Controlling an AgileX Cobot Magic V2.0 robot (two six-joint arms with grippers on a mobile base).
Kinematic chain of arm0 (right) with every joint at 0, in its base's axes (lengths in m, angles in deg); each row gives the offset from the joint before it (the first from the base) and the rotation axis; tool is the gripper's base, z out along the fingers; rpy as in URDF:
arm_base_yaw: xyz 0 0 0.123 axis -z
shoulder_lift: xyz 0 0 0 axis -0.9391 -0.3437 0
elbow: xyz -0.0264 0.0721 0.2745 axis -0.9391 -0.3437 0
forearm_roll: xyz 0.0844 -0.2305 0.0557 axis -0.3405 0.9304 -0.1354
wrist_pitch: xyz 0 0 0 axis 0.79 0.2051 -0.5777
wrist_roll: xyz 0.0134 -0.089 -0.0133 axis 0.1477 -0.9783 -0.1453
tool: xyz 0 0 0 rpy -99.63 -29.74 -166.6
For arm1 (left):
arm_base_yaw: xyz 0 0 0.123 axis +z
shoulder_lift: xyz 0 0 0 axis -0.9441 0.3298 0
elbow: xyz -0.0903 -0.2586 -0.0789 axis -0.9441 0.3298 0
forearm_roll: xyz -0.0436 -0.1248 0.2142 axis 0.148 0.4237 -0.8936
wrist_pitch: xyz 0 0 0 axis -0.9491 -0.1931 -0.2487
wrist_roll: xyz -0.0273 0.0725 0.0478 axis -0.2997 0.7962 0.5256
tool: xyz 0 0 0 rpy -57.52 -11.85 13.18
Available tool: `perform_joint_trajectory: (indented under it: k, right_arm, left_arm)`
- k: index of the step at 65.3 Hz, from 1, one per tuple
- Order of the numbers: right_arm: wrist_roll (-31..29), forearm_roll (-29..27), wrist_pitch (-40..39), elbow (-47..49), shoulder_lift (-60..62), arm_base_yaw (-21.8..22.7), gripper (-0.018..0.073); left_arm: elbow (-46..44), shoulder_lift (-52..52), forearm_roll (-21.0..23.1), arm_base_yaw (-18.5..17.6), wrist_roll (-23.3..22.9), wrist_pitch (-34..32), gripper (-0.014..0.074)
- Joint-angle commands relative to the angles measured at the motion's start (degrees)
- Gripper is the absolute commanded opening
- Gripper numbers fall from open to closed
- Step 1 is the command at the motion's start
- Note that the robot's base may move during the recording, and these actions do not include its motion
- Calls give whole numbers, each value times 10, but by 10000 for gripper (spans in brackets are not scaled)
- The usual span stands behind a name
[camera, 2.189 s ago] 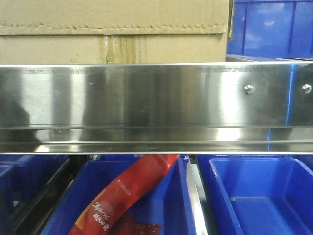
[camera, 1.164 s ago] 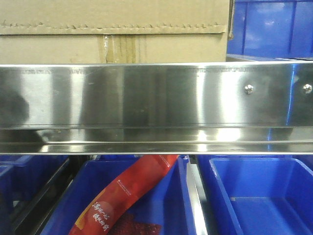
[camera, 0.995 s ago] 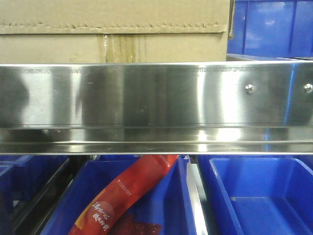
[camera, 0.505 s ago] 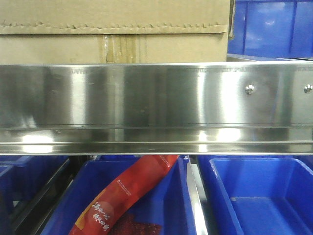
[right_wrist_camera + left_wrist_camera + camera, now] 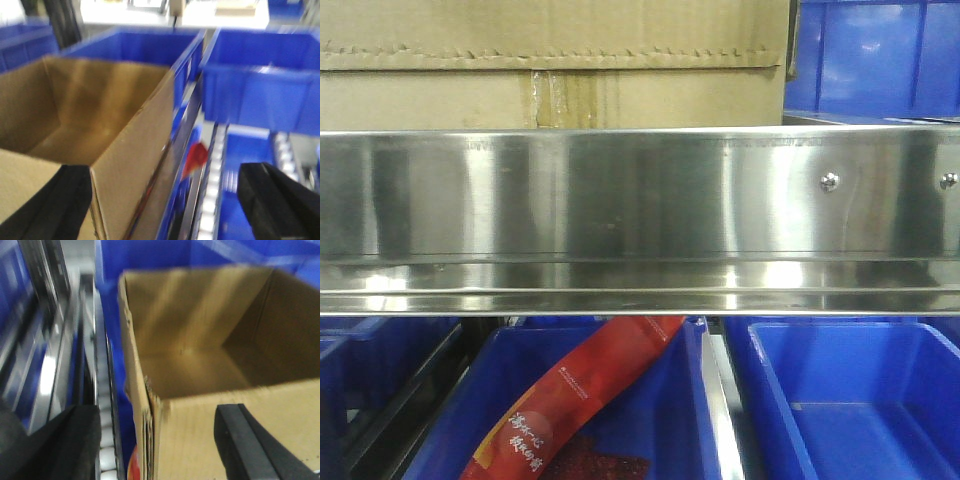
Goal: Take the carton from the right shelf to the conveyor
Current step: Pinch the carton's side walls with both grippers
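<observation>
- The carton (image 5: 550,60) sits on the shelf (image 5: 640,200), behind its rail. The front view shows only its creased face and stained seam, while both wrist views look down into its open top.
- The left gripper (image 5: 152,412) is spread wide and grips nothing. The carton's left wall runs up between its fingers (image 5: 250,445), one over the front face, the other outside, beside a roller track (image 5: 106,440).
- The right gripper (image 5: 165,172) gapes as wide (nothing held). The carton's right corner stands just inside one finger, with blue bins (image 5: 260,95) beyond the other.
- Against the earlier front pictures, the carton has not shifted; only the rail's reflections differ.
- Below the rail a red packet (image 5: 580,390) lies in a bin, and two screw heads (image 5: 829,181) mark the rail.
</observation>
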Motion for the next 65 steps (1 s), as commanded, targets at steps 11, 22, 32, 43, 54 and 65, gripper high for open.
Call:
perform_joint_trajectory:
  k: [11, 22, 32, 43, 54, 65]
  right_arm:
    - [31, 0, 166, 234, -192, -12, 484]
    - [37, 0, 193, 359, -306, -32, 484]
    - [45, 0, 193, 417, -389, -36, 484]
    - [45, 0, 204, 440, -455, -36, 484]
    - [45, 0, 206, 440, -492, -36, 484]
    - [45, 0, 210, 440, -515, -36, 400]
  left_arm:
    - [-196, 167, -40, 4, -48, 115, 393]
    - [-270, 256, -38, 22, -52, 135, 393]
    - [-300, 308, -41, 22, -52, 115, 393]
    - [-302, 342, -41, 22, -52, 83, 393]
    - [-302, 365, -41, 22, -52, 68, 393]
    - [-302, 386, -41, 22, -52, 69, 365]
